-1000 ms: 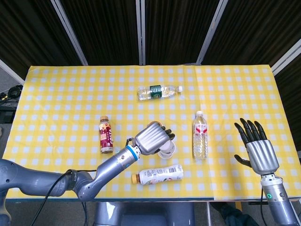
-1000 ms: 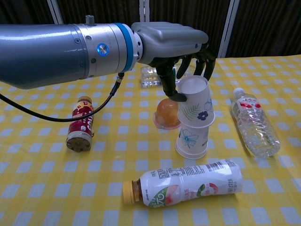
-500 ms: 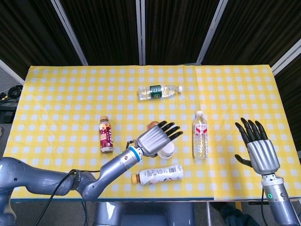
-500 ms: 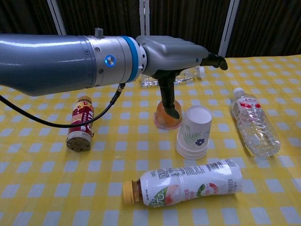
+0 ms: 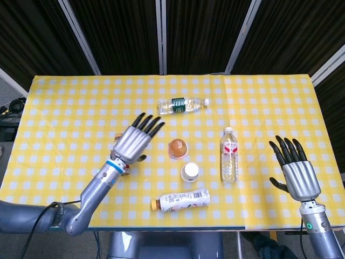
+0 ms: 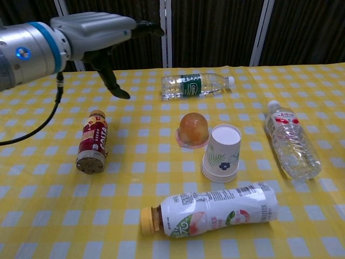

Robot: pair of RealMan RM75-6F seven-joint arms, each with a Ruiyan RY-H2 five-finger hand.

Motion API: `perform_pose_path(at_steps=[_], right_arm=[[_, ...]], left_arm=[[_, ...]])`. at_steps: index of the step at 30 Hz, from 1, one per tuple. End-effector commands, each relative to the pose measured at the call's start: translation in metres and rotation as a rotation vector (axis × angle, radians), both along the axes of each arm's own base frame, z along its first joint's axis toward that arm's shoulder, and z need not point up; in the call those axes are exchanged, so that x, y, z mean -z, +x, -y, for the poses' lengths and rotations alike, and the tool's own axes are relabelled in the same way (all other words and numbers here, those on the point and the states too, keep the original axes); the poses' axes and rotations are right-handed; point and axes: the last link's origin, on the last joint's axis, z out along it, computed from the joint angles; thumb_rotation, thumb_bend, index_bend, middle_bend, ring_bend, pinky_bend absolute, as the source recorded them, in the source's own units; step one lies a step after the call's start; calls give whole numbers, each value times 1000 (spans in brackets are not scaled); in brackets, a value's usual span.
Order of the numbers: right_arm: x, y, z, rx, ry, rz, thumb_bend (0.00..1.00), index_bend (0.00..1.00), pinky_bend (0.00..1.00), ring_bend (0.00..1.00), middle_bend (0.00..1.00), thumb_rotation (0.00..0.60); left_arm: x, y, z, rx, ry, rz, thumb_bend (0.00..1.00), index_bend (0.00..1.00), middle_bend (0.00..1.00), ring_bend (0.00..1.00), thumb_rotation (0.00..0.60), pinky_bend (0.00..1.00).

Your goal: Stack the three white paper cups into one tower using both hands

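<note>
The paper cups [image 6: 222, 152] stand upside down, nested into one stack on the yellow checked table [image 5: 64, 102], just beside an orange jelly cup [image 6: 193, 129]. The left hand [image 5: 135, 141] hovers above the brown bottle [image 6: 92, 147], fingers spread, holding nothing. The right hand [image 5: 294, 171] looks open too, near the table's edge.
</note>
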Motion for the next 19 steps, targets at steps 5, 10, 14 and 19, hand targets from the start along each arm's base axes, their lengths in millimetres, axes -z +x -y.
perform_pose_path(at_steps=[5,10,14,19], right_arm=[[2,4,-2,-16,7,-6,0,0,0,0,0,600],[4,9,-3,-26,16,-4,0,0,0,0,0,600],[5,11,-5,-33,22,-6,0,0,0,0,0,600],[7,10,-7,-32,31,-22,0,0,0,0,0,600]], left_arm=[[-73,-139,71,-299,250,113,0,0,0,0,600,0],[-98,-187,115,-366,290,119,0,0,0,0,600,0],[-110,-205,136,-391,308,127,0,0,0,0,600,0],[-123,-221,156,-412,333,166,0,0,0,0,600,0]])
